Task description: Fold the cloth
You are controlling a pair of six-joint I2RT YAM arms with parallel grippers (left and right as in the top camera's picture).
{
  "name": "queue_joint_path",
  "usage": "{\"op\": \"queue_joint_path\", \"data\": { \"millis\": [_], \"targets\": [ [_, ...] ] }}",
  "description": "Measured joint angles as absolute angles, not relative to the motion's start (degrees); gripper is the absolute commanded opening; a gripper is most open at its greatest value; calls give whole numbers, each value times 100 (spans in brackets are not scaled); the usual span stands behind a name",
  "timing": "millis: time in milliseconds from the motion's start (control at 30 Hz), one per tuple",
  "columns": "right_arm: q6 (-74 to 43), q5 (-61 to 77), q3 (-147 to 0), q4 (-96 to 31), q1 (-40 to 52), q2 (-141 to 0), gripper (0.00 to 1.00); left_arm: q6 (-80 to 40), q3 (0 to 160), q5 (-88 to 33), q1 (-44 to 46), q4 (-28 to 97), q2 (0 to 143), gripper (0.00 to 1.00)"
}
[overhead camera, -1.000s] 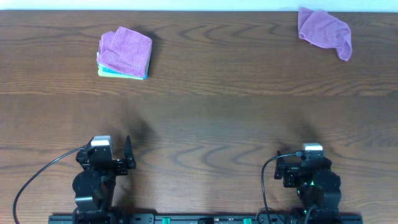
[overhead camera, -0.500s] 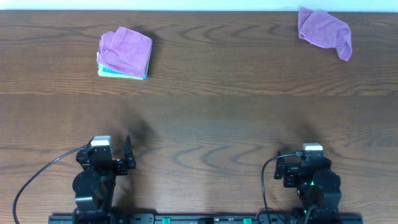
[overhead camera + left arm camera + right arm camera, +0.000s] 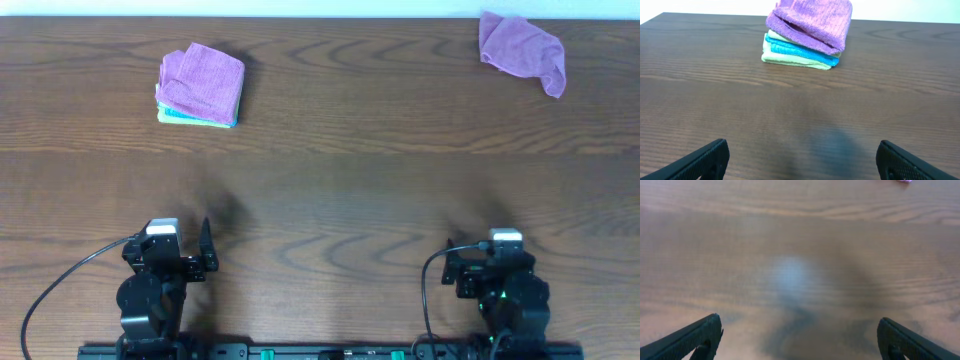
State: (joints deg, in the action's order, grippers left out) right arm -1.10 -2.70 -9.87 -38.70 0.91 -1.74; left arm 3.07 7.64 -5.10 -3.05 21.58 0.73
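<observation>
At the far right corner of the table (image 3: 330,190), the cloth (image 3: 520,50) is lying crumpled, well ahead of the nearer right gripper (image 3: 800,340); this and the left gripper (image 3: 802,160) are gaping wide, empty.

Overhead downward; wrists low along table (image 3: 330,190)

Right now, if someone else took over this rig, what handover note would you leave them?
Left fingers: open, empty, at the near side of the table.
Right fingers: open, empty, also at the near side.
Cloth: crumpled and unfolded at the far right corner, well away from both arms.
Pile of purple, teal and yellow-green cloths: far left, not part of the job.
Done: nothing.
Left: reach the cloth, spread it flat, fold it.
</observation>
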Motion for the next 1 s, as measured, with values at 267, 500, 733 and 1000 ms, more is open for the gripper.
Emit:
{"op": "queue_joint_path", "data": {
  "millis": [267, 500, 733, 1000],
  "targets": [
    [-497, -642, -3487, -3962, -661, -3295, 99, 307, 764, -467, -305, 2156, 60, 95],
    [-569, -528, -6643, -4543, -1240, -6416, 99, 307, 764, -443, -305, 2161, 58, 95],
    [-563, -353, -9284, -4982, -1640, -9059, 99, 309, 764, -432, -305, 2156, 58, 95],
    [-451, -95, -11054, -4825, -1990, -11159, 99, 309, 764, -427, -305, 2156, 58, 95]
  ]
}}
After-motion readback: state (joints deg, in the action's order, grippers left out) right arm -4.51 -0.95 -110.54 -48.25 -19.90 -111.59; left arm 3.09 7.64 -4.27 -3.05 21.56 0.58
